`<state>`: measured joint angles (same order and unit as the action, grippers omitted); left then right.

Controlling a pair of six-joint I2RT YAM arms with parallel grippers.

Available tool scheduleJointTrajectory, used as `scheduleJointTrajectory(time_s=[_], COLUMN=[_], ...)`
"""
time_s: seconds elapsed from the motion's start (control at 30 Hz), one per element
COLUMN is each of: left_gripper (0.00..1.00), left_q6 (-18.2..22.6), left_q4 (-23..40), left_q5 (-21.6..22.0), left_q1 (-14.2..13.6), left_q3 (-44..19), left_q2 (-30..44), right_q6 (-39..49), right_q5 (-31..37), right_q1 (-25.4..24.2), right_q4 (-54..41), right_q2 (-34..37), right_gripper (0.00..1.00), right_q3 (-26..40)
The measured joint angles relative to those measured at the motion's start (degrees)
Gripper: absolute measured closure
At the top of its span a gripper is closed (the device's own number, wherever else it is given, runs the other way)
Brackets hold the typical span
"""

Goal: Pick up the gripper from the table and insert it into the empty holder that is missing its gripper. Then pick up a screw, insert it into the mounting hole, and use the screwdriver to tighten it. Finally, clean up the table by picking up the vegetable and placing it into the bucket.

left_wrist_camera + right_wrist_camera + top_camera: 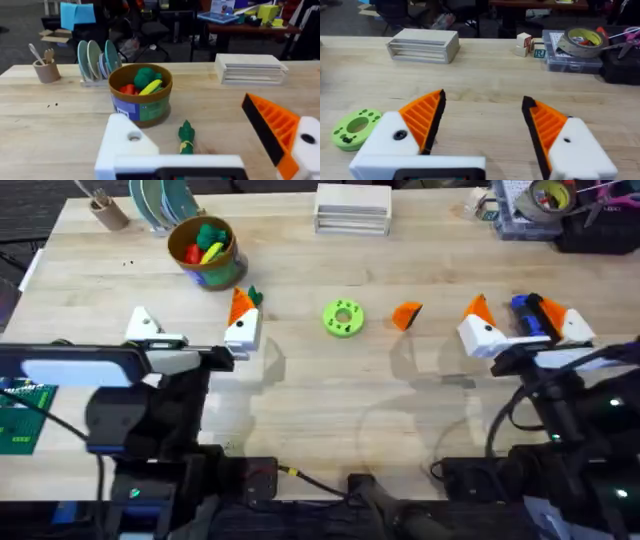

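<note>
Nothing of the task done yet, judging by how things lie. On the wooden worktop (pixel 300 390), all three stages left: fitting the tip, driving the screw, clearing the vegetable.

Largest first. Left tool (pixel 210 150) spread wide and empty, one side carrying an orange ribbed tip (pixel 272 127), the other a bare white holder (pixel 125 142) with its round mounting hole showing and no tip fitted. Right tool (pixel 482 125) also spread and empty, both orange pads in place.

Bucket (pixel 205 250) standing toward the far left corner of the worktop, tan rim, coloured toy vegetables already inside. Blue screwdriver (pixel 528 315) lying near the right edge, partly hidden under the right tool's mounts. Lime-green disc with holes (pixel 343 318) near the worktop's middle.

Loose orange gripper (pixel 407 314) resting just beside that disc, toward the right edge, apart from both tools: a small ribbed wedge, untouched. Dark green vegetable (pixel 186 136) lying slim and leafy on the worktop just beside the bucket's base, on its near side, between the left tool's two mounts as seen from the wrist. Cannot make out a screw.
</note>
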<state>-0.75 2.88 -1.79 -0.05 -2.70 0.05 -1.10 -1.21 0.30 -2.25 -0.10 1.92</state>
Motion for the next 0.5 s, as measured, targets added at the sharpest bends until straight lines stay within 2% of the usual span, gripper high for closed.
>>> scheduleJointTrajectory(time_s=[0.1, 0.27, 0.5], left_gripper=[0.008, 0.008, 0.008], left_q6=[-0.1, -0.1, -0.1], left_q4=[7.0, 18.1, 30.5], left_q5=[-0.1, 0.1, 0.3], left_q1=[0.0, 0.0, 0.0], left_q3=[-5.8, -18.0, -34.0], left_q2=[0.7, 6.6, 26.1], right_q6=[0.2, 1.0, 1.2], right_q5=[0.1, 0.1, 0.1], right_q1=[0.0, 0.0, 0.0], right_q4=[-5.5, -17.0, -30.9], right_q2=[0.1, 2.1, 11.7], right_gripper=[0.010, 0.010, 0.010], right_q3=[4.9, 17.6, 32.3])
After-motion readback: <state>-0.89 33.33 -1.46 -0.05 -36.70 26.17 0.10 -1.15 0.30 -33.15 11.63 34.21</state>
